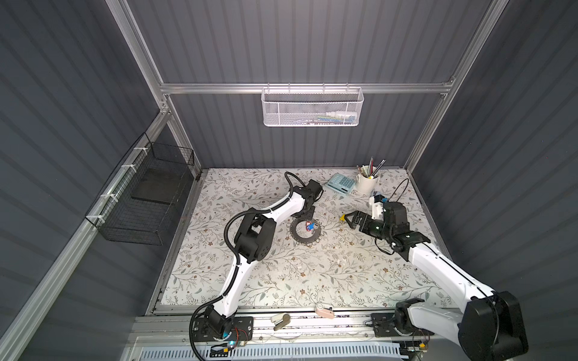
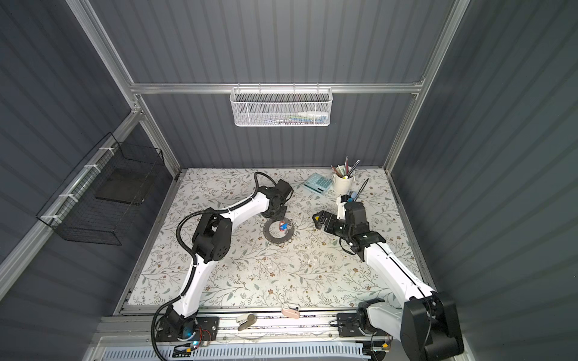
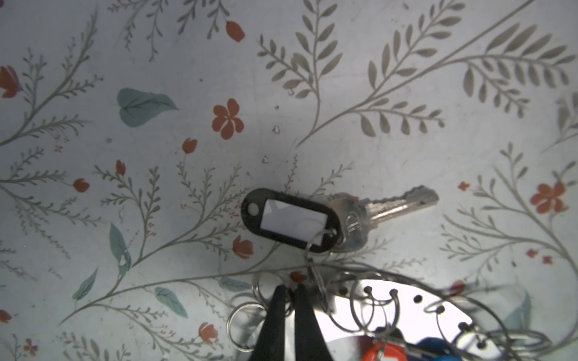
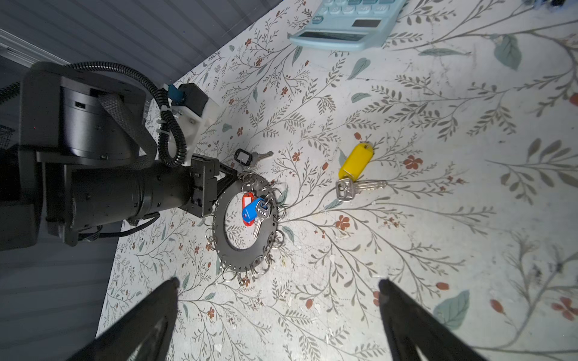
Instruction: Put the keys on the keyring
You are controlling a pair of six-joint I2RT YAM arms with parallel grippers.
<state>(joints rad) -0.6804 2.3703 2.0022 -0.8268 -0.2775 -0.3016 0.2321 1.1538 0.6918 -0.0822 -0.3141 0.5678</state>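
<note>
Left gripper (image 3: 290, 290) pinched closed at the keyring's (image 4: 225, 240) rim; right gripper (image 4: 278, 286) spread wide, holding nothing.

Left jaws meet among the wire loops (image 3: 247, 315) on the rim; whether a loop is actually nipped cannot be told, since the tips hide it. Just beyond them lies the black-tagged key (image 3: 292, 218), its split ring apparently linked to a loop. Red- and blue-tagged keys (image 4: 251, 211) lie in the ring's open centre, seemingly attached. The yellow-tagged key (image 4: 355, 165) lies loose on the table (image 4: 438, 250), apart from the ring. Step judged: left gripper working at the black-tagged key's ring and the rim loops while the right waits. The next move calls for the left gripper to finish closing, then open again and keep working at the rim.
</note>
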